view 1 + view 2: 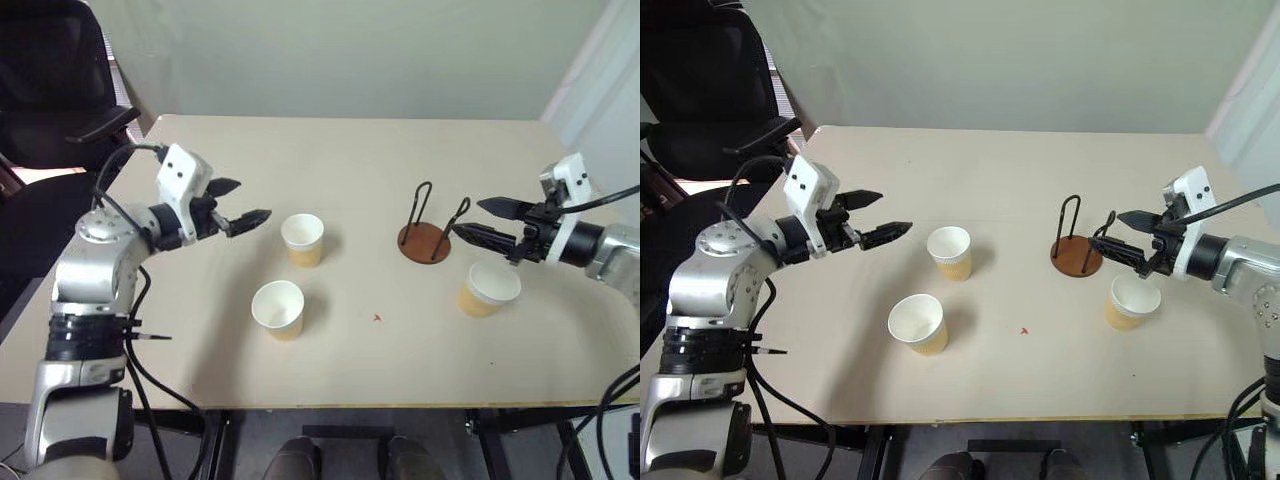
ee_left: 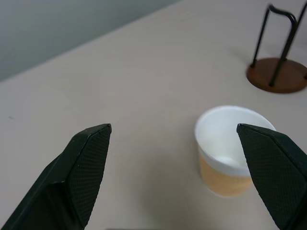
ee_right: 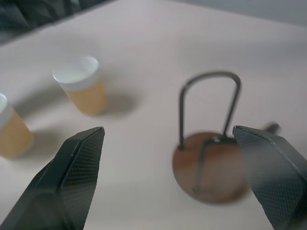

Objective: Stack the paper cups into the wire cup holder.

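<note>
Three paper cups stand upright on the beige table (image 1: pixel 400 370): one at centre (image 1: pixel 303 240), one nearer the front edge (image 1: pixel 278 309), one on the right (image 1: pixel 487 288). The wire cup holder (image 1: pixel 426 241), a brown disc with two black loops, stands empty between the centre cup and the right cup. My left gripper (image 1: pixel 252 200) hovers open just left of the centre cup (image 2: pixel 230 153), pointing at it. My right gripper (image 1: pixel 468 218) is open above the right cup, its tips close beside the holder (image 3: pixel 211 167). Nothing is held.
A black office chair (image 1: pixel 50 80) stands off the table's far left corner. A small red mark (image 1: pixel 377 318) lies on the table between the front cup and the right cup. A pale wall runs behind the table's far edge.
</note>
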{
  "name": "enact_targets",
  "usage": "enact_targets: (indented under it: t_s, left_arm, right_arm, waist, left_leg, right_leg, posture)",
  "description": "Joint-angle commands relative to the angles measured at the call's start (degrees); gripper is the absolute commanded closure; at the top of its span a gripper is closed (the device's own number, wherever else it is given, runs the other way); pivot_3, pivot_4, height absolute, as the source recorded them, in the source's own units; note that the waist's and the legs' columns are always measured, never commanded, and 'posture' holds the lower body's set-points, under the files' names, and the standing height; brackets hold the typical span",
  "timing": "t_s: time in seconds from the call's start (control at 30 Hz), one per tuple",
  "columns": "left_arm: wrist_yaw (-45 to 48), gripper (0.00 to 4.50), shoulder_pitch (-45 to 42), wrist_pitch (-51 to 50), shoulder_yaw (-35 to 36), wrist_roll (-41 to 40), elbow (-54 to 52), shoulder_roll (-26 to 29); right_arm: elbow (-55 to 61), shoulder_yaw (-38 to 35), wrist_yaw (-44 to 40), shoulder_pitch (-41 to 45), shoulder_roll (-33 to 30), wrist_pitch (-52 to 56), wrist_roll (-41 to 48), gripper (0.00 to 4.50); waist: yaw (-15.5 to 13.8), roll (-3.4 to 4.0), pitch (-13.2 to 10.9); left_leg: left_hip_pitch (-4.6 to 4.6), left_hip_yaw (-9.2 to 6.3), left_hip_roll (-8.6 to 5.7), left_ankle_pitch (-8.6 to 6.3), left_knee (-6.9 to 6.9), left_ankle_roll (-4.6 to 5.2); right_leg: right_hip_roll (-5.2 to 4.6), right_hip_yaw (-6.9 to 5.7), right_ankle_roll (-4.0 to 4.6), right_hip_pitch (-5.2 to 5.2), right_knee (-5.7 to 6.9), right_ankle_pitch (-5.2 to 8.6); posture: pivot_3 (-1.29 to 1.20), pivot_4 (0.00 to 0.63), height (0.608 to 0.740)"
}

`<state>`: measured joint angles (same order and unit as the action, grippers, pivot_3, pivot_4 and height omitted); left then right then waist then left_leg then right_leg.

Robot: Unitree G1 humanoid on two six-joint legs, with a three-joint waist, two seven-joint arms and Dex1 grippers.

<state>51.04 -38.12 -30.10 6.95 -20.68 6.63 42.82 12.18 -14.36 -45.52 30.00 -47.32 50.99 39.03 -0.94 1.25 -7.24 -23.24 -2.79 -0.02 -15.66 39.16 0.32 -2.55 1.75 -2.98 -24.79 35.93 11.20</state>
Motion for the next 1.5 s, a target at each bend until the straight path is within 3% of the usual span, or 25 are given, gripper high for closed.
enact_targets:
  t_s: [0.03, 0.17, 0.37, 0.57, 0.97, 1.5]
  left_arm:
    - [0.5, 0.0, -2.4, 0.5, 1.2, -0.9, -0.6, 0.4]
    - [1.9, 0.0, -3.4, 1.8, -0.5, -0.3, 1.5, -0.2]
    - [8.3, 0.0, -5.5, 0.3, -1.8, -3.5, 0.4, -0.5]
    - [13.7, 0.0, -8.6, 1.2, -4.6, -3.6, 1.4, -1.4]
    - [13.8, 0.0, -10.9, 4.6, -5.7, -1.2, 5.2, -3.3]
    - [13.4, 0.0, -7.6, 5.7, -6.4, 1.0, 3.4, -1.3]
  right_arm:
    - [2.3, -3.7, 2.3, 2.7, 0.2, 2.6, 3.9, 0.04]
    - [4.5, -6.0, 5.8, 1.7, -0.6, 7.3, 6.2, 0.04]
    - [8.6, -10.1, 2.9, -4.2, -8.6, 13.0, 10.0, 0.04]
    - [10.7, -9.0, 5.1, -9.2, -10.7, 16.6, 10.1, 0.04]
    - [-0.8, 5.4, 8.4, -0.6, -4.9, 6.3, -3.3, 0.04]
    - [-9.6, 12.2, 8.5, 8.9, 5.4, 1.8, -10.5, 0.04]
  waist:
    - [0.0, 0.0, 0.0]
    - [-0.1, 0.0, 0.0]
    - [-0.4, -0.01, 0.0]
    - [-0.4, -0.03, 0.0]
    - [0.2, -0.04, 0.0]
    - [0.3, -0.03, 0.0]
  left_leg:
    - [-0.02, -0.02, 0.0, 0.01, 0.0, -0.01]
    - [0.0, -0.02, -0.01, 0.01, 0.02, -0.02]
    - [-0.08, -0.04, -0.02, 0.01, -0.01, -0.03]
    - [-0.05, 0.01, -0.02, 0.0, 0.0, -0.04]
    - [0.11, 0.0, 0.05, 0.04, -0.01, 0.01]
    - [-0.01, -0.01, 0.05, 0.02, -0.02, 0.03]
  right_leg:
    - [0.0, -0.01, 0.0, -0.01, 0.0, 0.0]
    - [0.0, 0.0, 0.02, 0.03, 0.01, 0.01]
    - [-0.02, -0.02, 0.04, 0.0, -0.04, 0.04]
    - [-0.02, 0.03, 0.05, 0.0, 0.02, 0.05]
    - [-0.03, 0.02, 0.01, 0.06, 0.06, -0.06]
    - [-0.03, -0.02, 0.01, -0.04, -0.01, -0.05]
  posture:
    - [0.0, 0.15, 0.74]
    - [0.0, 0.15, 0.74]
    - [0.0, 0.15, 0.74]
    - [0.0, 0.15, 0.74]
    - [0.0, 0.15, 0.74]
    - [0.0, 0.15, 0.74]
